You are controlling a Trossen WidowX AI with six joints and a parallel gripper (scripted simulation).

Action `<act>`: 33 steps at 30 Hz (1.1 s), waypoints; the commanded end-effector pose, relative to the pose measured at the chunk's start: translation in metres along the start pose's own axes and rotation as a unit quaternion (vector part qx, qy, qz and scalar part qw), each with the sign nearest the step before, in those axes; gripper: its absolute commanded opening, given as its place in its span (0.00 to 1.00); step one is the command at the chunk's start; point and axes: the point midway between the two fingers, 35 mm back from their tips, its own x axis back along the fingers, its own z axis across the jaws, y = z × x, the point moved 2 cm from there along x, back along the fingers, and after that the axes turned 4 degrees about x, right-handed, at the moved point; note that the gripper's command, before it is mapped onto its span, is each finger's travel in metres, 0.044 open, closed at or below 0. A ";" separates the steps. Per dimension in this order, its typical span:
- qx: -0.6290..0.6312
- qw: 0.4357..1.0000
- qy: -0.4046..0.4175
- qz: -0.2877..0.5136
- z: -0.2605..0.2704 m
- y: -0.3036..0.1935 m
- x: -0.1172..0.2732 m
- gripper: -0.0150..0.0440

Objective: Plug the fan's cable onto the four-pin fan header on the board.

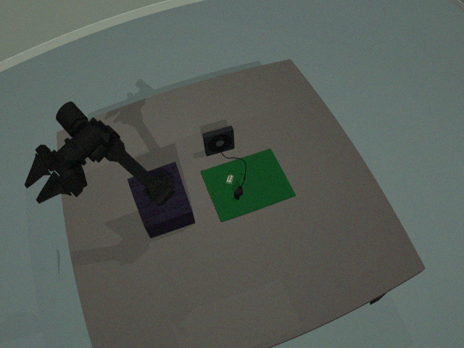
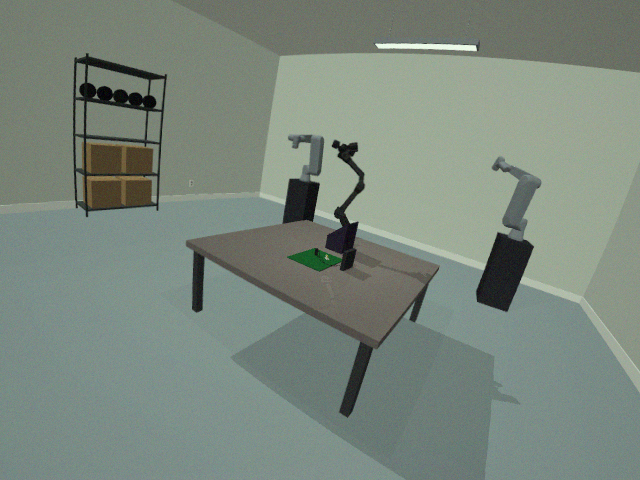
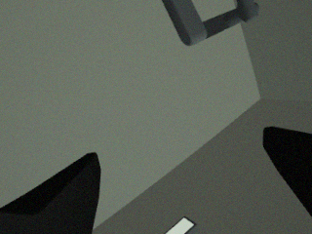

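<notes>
The green board (image 1: 266, 183) (image 2: 302, 258) lies on the table. The small white header (image 1: 229, 178) (image 2: 326, 257) stands on it. The black fan (image 1: 219, 141) (image 2: 347, 259) stands upright beside the board. Its thin dark cable (image 1: 245, 169) curves over the board to the black plug (image 1: 238, 193) (image 2: 316, 252), which is apart from the header. Whether the plug touches the board is too small to tell. My gripper (image 1: 32, 193) (image 3: 182, 149) is open and empty, raised high and far from the plug and board. The wrist view shows neither plug nor header.
My arm's dark purple base block (image 1: 170, 217) (image 2: 338, 241) stands on the table (image 1: 299, 262) (image 2: 248, 258) beside the board, with the fan close by. Two grey arms on black pedestals and a shelf rack (image 2: 121, 138) stand away from the table.
</notes>
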 end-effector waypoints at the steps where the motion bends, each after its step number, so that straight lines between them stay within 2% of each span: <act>1: 0.000 1.000 0.000 0.000 0.000 0.000 0.000 0.98; 6: 0.013 0.999 -0.031 0.006 -0.012 0.010 -0.007 1.00; 12: 0.084 0.989 -0.117 -0.029 -0.089 0.060 -0.015 1.00; 15: 0.114 0.983 -0.143 -0.021 -0.099 0.066 -0.016 1.00; 18: 0.152 0.969 -0.192 -0.032 -0.133 0.091 -0.011 1.00; 26: 0.238 0.917 -0.313 -0.067 -0.220 0.167 0.027 1.00; 33: 0.312 0.845 -0.425 -0.086 -0.279 0.236 0.087 1.00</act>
